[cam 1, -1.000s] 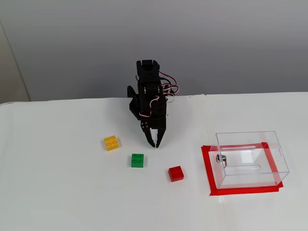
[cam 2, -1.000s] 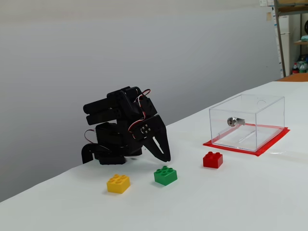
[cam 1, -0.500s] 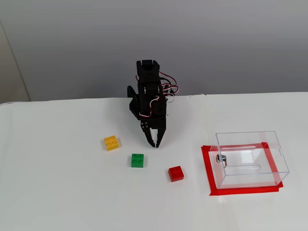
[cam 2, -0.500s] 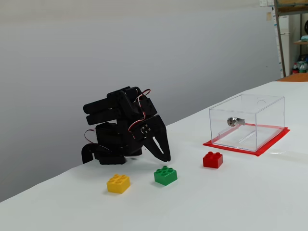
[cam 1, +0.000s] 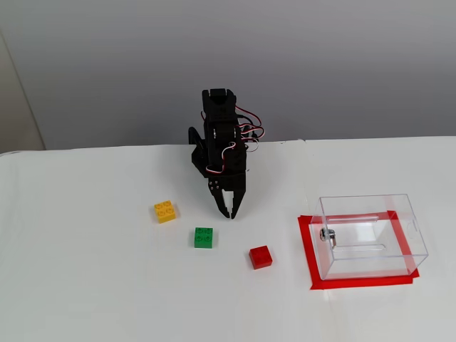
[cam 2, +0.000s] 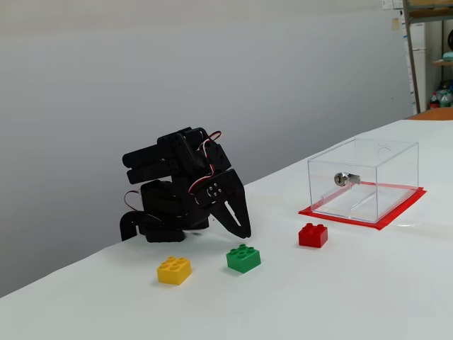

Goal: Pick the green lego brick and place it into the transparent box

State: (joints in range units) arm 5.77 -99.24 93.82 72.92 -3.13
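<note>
Gripper (cam 1: 229, 212) hangs folded near the arm's base with its jaws together, holding nothing. The green brick (cam 1: 204, 237) lies on the table just off its tip at about 7 o'clock in the higher fixed view, between yellow brick (cam 1: 165, 211) and red brick (cam 1: 260, 256); the box (cam 1: 370, 235) sits well apart at 3 o'clock. You should open wide, come straight down square to the brick's flat sides, and stay clear of both neighbours
</note>
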